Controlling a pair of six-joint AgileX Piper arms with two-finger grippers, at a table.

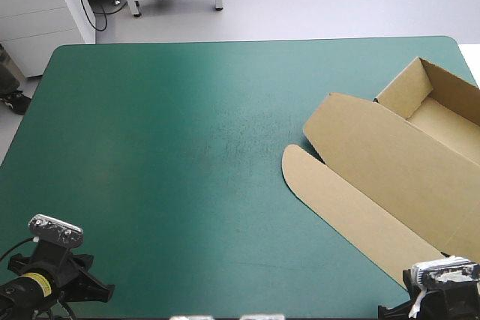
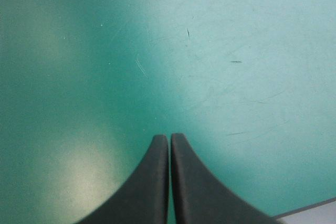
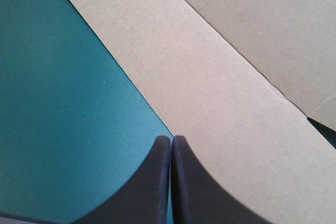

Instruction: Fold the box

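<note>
Right hand is pinched shut on nothing, its tips at the edge of the box, just where the long round-ended flap meets the teal-green cover. The box lies open on the desk. The flap lies flat, the broad panel beside it slopes down from the top edge, and walls are raised on the near side too. Left hand, also closed and empty, hangs over bare cover well apart from the box.

My judgement of the risk: closed fingers cannot pinch the flap. Nudging its edge would slide the whole box across the smooth cover, with nothing on the other side to brace it. The raised walls could then spring loose.
</note>
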